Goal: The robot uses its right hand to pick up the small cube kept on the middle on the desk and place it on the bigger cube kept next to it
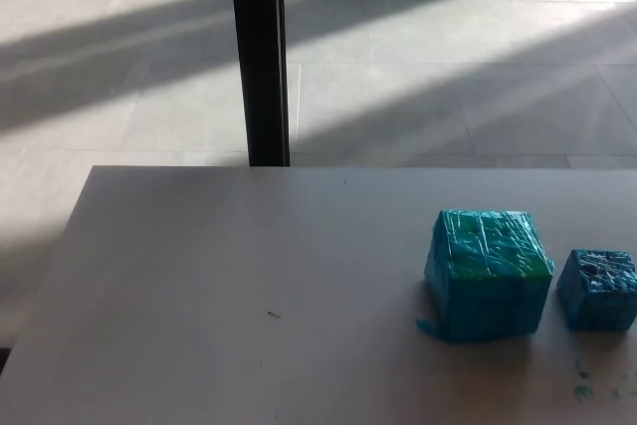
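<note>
A small blue cube (598,289) wrapped in shiny tape sits on the white desk (249,306) near the right edge of the head view. Just to its left stands a bigger blue-green cube (488,273), also tape-wrapped, with a narrow gap between the two. Both rest flat on the desk. Neither of my hands shows in the picture.
The desk's far edge runs across the middle of the view, its left edge slanting down to the lower left. A dark vertical post (259,52) stands behind the desk on the tiled floor (448,57). Green marks (597,385) dot the desk at the lower right.
</note>
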`<state>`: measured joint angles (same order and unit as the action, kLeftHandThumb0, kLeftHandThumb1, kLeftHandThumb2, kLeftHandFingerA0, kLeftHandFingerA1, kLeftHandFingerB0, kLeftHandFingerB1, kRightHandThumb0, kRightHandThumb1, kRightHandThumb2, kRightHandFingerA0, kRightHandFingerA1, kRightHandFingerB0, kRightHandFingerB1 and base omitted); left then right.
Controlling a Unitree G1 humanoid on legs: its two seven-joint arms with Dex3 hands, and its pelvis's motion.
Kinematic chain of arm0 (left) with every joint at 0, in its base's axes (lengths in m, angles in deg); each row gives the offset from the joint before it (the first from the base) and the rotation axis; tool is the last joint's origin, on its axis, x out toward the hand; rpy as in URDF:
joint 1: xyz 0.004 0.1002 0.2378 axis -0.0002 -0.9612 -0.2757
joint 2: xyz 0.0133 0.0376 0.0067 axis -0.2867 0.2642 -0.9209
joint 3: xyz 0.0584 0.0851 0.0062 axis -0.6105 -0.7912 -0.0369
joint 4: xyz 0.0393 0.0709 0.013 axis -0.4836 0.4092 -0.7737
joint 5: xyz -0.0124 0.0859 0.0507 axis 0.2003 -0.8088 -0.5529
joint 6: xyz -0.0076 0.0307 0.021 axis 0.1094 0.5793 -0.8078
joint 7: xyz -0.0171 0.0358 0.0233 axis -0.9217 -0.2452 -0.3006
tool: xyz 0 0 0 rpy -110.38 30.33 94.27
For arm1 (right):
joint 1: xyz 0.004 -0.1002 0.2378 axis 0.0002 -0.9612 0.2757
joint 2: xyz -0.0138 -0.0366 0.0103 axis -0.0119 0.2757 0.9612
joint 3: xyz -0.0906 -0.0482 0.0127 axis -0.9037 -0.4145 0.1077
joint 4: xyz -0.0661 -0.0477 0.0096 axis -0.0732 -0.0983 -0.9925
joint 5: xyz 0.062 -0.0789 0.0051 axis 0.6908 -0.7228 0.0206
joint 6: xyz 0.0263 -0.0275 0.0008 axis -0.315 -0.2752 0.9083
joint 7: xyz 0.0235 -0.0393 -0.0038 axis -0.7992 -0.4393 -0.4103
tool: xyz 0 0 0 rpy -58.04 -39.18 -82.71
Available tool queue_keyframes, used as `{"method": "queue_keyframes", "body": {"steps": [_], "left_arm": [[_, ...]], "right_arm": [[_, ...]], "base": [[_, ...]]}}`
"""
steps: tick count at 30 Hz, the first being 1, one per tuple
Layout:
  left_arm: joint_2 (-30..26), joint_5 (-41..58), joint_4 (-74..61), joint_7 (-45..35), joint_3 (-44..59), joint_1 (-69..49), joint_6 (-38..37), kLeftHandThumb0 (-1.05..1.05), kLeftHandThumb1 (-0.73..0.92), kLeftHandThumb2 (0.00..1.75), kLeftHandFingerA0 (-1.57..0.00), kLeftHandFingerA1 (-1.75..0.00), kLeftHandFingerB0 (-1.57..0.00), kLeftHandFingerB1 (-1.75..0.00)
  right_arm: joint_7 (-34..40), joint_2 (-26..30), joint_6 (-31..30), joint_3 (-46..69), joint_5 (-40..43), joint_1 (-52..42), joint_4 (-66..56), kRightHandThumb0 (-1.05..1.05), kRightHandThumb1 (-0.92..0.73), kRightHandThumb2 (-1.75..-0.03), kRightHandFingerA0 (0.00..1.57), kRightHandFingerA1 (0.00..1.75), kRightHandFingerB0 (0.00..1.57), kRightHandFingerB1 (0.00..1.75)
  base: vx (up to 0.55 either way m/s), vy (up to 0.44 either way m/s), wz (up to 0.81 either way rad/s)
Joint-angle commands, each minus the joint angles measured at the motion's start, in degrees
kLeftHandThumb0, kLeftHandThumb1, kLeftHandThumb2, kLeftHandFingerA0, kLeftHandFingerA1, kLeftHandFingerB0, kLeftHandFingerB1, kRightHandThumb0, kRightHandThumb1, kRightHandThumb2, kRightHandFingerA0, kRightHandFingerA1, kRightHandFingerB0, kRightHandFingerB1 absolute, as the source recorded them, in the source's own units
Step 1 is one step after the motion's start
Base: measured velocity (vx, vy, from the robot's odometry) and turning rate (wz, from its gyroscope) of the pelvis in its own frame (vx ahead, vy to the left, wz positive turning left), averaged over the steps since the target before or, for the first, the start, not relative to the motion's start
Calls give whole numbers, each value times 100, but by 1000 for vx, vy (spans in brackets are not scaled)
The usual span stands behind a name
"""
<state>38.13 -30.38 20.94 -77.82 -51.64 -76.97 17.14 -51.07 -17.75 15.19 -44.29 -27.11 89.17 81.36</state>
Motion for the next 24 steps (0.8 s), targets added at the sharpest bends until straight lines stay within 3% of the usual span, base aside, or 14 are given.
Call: {"method": "queue_keyframes", "body": {"steps": [1, 5, 10, 11, 12, 13, 14, 17, 18, 19, 20, 21, 22, 24], "left_arm": [[-489, 921, 28, -1018, 721, 167, 409, -79, 79, 64, -37, -50, -24, -36], [-454, 877, 106, -1014, 776, 192, 453, -78, 78, 63, -37, -49, -25, -36], [-442, 843, 62, -1069, 776, 167, 435, -79, 77, 63, -35, -50, -24, -36], [-442, 871, 31, -1104, 792, 156, 483, -79, 60, 96, -28, -56, -19, -47], [-447, 865, 53, -1103, 785, 164, 484, -79, 60, 96, -28, -56, -19, -47], [-456, 857, 25, -1134, 758, 141, 489, -79, 61, 96, -28, -56, -19, -47], [-461, 877, 62, -1110, 774, 165, 525, -78, 78, 63, -34, -49, -24, -36], [-468, 857, 138, -1071, 740, 166, 461, -78, 77, 63, -37, -50, -24, -36], [-465, 901, 141, -1086, 770, 176, 498, -78, 78, 63, -36, -51, -23, -36], [-478, 876, 49, -1112, 733, 127, 521, -79, 78, 64, -36, -49, -23, -36], [-458, 919, -32, -1130, 763, 94, 554, -79, 61, 98, -30, -58, -16, -47], [-449, 919, -98, -1163, 754, 57, 540, -78, 62, 98, -29, -58, -16, -47], [-449, 935, -70, -1153, 773, 85, 550, -78, 61, 98, -28, -58, -16, -48], [-449, 928, -59, -1148, 770, 88, 549, -79, 61, 98, -29, -58, -16, -47]], "right_arm": [[651, 522, 161, 1215, 1213, 291, 342, -60, -54, -73, 67, 131, 48, 107], [515, 794, 166, 1656, 1445, 461, 361, -67, -58, -67, 78, 135, 44, 105], [484, 1047, 139, 1778, 1415, 812, 111, -68, -63, -62, 70, 138, 49, 95], [417, 1128, 145, 1797, 1443, 943, -14, -69, -63, -61, 81, 143, 53, 90], [403, 1207, 132, 1797, 1463, 1103, -111, -71, -61, -61, 79, 141, 58, 88], [160, 1340, 194, 1694, 1445, 1321, -301, -73, -64, -61, 73, 119, 56, 77], [13, 1381, 216, 1663, 1488, 1435, -451, -72, -63, -60, 68, 118, 56, 75], [33, 1438, -43, 1431, 1459, 1664, -1139, -75, -63, -59, 70, 112, 61, 67], [-49, 1437, -82, 1362, 1507, 1790, -1403, -73, -51, -99, 87, 106, 62, 69], [-90, 1420, -179, 1104, 1420, 1948, -1933, -76, -63, -59, 68, 91, 61, 58], [-237, 1428, -339, 906, 1421, 2087, -2294, -72, -64, -60, 61, 84, 62, 53], [-359, 1425, -411, 677, 1373, 2214, -2578, -68, -51, -93, 55, 77, 50, 59], [-300, 1455, -543, 368, 1127, 2164, -2985, -70, -71, -61, 50, 73, 43, 46], [-358, 1486, -694, 166, 1080, 2127, -3305, -65, -75, -63, 43, 63, 35, 39]], "base": [[0, 0, 0], [0, 0, 0], [0, 0, 0], [0, 0, 0], [0, 0, 0], [0, 0, 0], [0, 0, 0], [0, 0, 0], [0, 0, 0], [0, 0, 0], [0, 0, 0], [0, 0, 0], [0, 0, 0], [0, 0, 0]]}}
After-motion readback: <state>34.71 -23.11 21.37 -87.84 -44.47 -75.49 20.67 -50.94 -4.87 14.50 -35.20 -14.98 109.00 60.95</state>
